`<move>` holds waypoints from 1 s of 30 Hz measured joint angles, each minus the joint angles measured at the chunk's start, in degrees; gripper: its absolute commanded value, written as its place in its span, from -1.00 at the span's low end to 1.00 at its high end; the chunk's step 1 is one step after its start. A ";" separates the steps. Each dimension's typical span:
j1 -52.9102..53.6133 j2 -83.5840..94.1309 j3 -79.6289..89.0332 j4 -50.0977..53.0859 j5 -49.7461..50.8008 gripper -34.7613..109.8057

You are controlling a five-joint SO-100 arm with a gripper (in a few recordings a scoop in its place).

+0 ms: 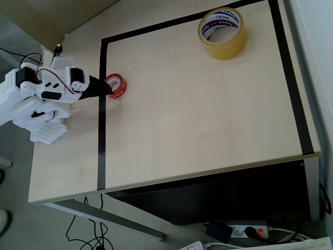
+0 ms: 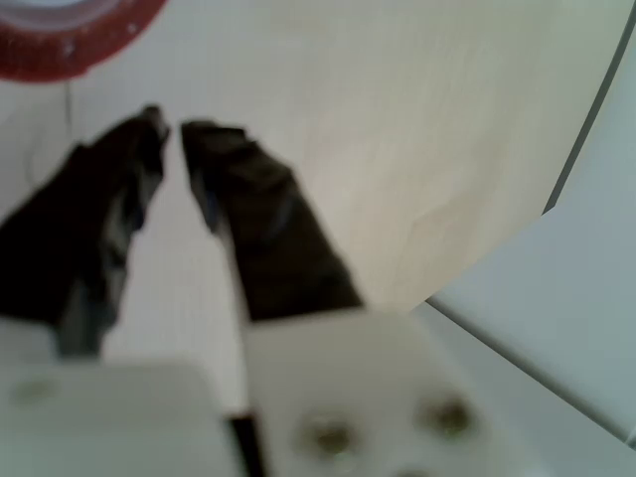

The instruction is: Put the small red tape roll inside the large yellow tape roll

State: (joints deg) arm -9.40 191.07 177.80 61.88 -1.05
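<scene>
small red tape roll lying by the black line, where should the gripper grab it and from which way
Probably best taken across its ring wall, one finger in the white-cored hole and one outside. The small red tape roll lies flat on the wooden table, so come from above. The black two-finger gripper sits just short of it, fingers nearly together, so it must open first.

Small red tape roll [image 2: 70, 40] cut off at wrist view's top; end effector [image 2: 171, 134] blurred.
</scene>
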 measured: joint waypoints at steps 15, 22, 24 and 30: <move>6.15 -6.33 -10.72 8.17 -3.78 -0.52; 9.05 -23.29 -22.85 7.29 -5.19 -0.51; 8.79 -32.17 -28.30 7.73 -6.50 -0.50; 2.37 -54.58 -42.01 14.06 -18.02 -0.35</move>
State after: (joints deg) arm -7.03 136.49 135.79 75.94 -19.07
